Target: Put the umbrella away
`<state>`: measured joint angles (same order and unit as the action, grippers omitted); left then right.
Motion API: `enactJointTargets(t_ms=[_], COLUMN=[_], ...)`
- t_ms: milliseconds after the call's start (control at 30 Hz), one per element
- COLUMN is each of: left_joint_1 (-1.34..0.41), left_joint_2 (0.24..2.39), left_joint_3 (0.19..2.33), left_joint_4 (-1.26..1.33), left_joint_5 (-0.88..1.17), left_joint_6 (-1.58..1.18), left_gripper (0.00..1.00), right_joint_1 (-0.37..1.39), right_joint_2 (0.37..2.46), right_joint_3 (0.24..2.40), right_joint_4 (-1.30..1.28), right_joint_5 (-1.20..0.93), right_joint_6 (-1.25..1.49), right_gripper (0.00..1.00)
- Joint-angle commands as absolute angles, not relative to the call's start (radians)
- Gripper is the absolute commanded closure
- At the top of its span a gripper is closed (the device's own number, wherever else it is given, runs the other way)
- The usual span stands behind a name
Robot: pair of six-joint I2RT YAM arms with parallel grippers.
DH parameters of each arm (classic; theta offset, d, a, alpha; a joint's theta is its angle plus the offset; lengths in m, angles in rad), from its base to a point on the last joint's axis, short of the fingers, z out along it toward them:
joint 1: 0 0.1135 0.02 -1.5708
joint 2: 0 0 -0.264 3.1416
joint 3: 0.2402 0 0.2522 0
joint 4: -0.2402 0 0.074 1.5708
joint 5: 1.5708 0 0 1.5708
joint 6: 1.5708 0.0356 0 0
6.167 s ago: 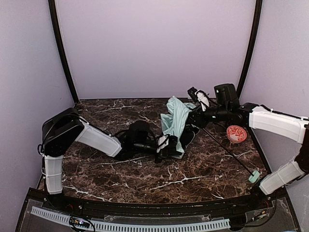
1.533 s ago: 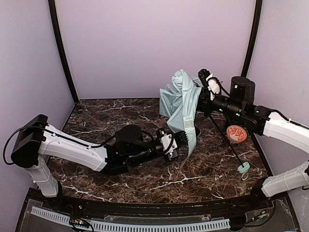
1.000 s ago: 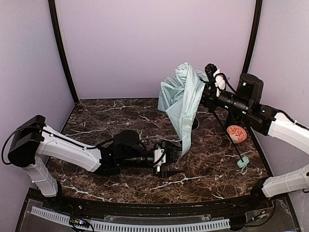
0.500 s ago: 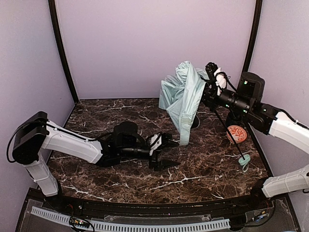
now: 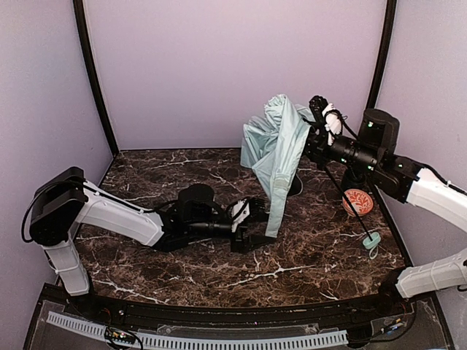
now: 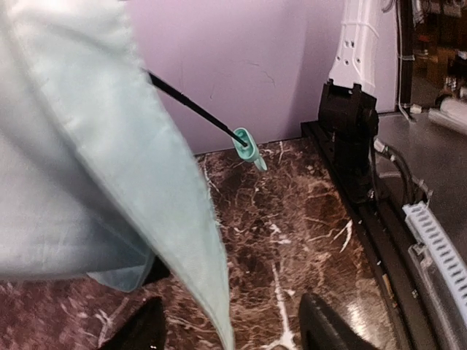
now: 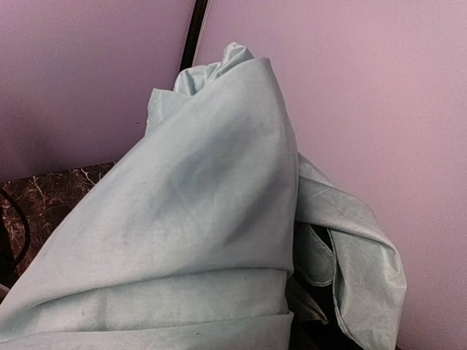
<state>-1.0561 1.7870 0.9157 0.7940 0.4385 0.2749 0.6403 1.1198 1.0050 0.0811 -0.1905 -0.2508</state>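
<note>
The umbrella (image 5: 277, 157) hangs above the table, its pale mint-green fabric drooping in a loose bundle. Its thin black shaft (image 5: 343, 200) slants down to the small mint handle (image 5: 371, 240) near the table's right edge. My right gripper (image 5: 312, 143) is shut on the umbrella at the top of the shaft. In the right wrist view the umbrella's fabric (image 7: 190, 240) fills much of the frame and hides the fingers. My left gripper (image 5: 259, 222) lies low over the table and is open. The fabric's lowest corner (image 6: 215, 313) hangs between its fingers (image 6: 139, 328), touching neither. The handle (image 6: 246, 146) shows beyond.
A small orange-and-white patterned bowl (image 5: 357, 200) sits on the dark marble table (image 5: 182, 171) at the right, under my right arm. Purple walls close in the back and sides. The right arm's black base (image 6: 350, 138) stands at the table's near edge.
The umbrella lay on the table several seconds ago and now hangs raised. In the last second my left gripper has turned, so the fabric's corner lies between its fingers.
</note>
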Motion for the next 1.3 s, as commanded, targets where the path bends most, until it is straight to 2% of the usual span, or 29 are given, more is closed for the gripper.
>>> enactJointTargets(t_ms=[0,33,67,233,400,567,767,833,933,1033,1133,1200,1267], left_joint_1=[-1.048,-1.048,-1.048,-1.012,-0.958,-0.896,-0.876,-0.857,-0.815,-0.780,-0.787,-0.824,-0.868], left_joint_2=[1.819,1.822,1.818,1.670,1.562,1.635,1.758,1.772,1.769,1.760,1.723,1.682,1.624], left_joint_3=[0.973,0.981,0.975,0.811,0.754,0.771,0.891,0.897,0.881,0.871,0.926,0.936,0.910], left_joint_4=[0.806,0.792,0.793,0.798,0.617,0.581,0.545,0.579,0.641,0.655,0.454,0.345,0.321], left_joint_5=[0.518,0.541,0.560,0.579,0.577,0.552,0.519,0.483,0.449,0.468,0.592,0.606,0.604], left_joint_6=[0.280,0.282,0.285,0.339,0.457,0.506,0.581,0.591,0.594,0.605,0.676,0.694,0.716], left_gripper=[0.78,0.97,1.00,1.00,1.00,1.00,1.00,1.00,1.00,1.00,1.00,1.00,1.00], right_joint_1=[0.634,0.633,0.631,0.592,0.510,0.510,0.534,0.571,0.632,0.647,0.648,0.644,0.635], right_joint_2=[1.102,1.102,1.100,1.122,1.105,1.119,1.141,1.166,1.192,1.171,1.152,1.151,1.152], right_joint_3=[1.063,1.064,1.066,1.143,1.146,1.207,1.196,1.234,1.265,1.207,1.173,1.174,1.173], right_joint_4=[0.148,0.144,0.138,-0.054,-0.105,-0.180,-0.117,-0.218,-0.377,-0.374,-0.324,-0.311,-0.297], right_joint_5=[-0.204,-0.209,-0.219,-0.249,-0.355,-0.674,-0.858,-0.899,-0.856,-0.833,-0.624,-0.451,-0.371], right_joint_6=[-0.255,-0.254,-0.254,-0.280,-0.247,-0.278,-0.215,-0.264,-0.369,-0.360,-0.273,-0.246,-0.228], right_gripper=[1.00,1.00,1.00,1.00,1.00,1.00,1.00,1.00,1.00,1.00,1.00,1.00,1.00])
